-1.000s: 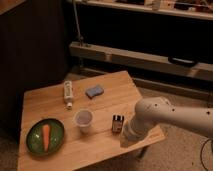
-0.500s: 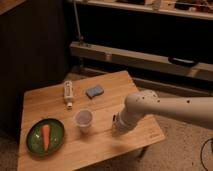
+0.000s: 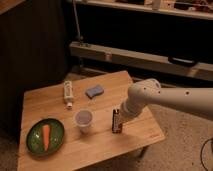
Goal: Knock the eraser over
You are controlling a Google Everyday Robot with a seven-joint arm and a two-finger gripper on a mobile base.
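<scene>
A wooden table (image 3: pixel 145 137) filled the lower part of the view. Nearest, at front left, a green plate (image 3: pixel 34 147) held a carrot (image 3: pixel 46 136). Just beyond it, towards the middle, stood a plastic cup (image 3: pixel 83 120). To the right of the cup, near the table's right side, was the eraser (image 3: pixel 116 121), a small dark block.

The gripper (image 3: pixel 122 116), at the end of a white arm (image 3: pixel 170 97) reaching in from the right, was held above the table, beside the eraser's upper right in the view and not touching it. Whether it was open or closed could not be told. A second earlier it had been low at the eraser's right; half a second earlier it had swung across and covered it.

The eraser looked slightly taller than before, but it was not clearly down, so the knock seemed unfinished.

Farther back lay a white bottle (image 3: pixel 68 92) and a blue pad (image 3: pixel 94 91).
</scene>
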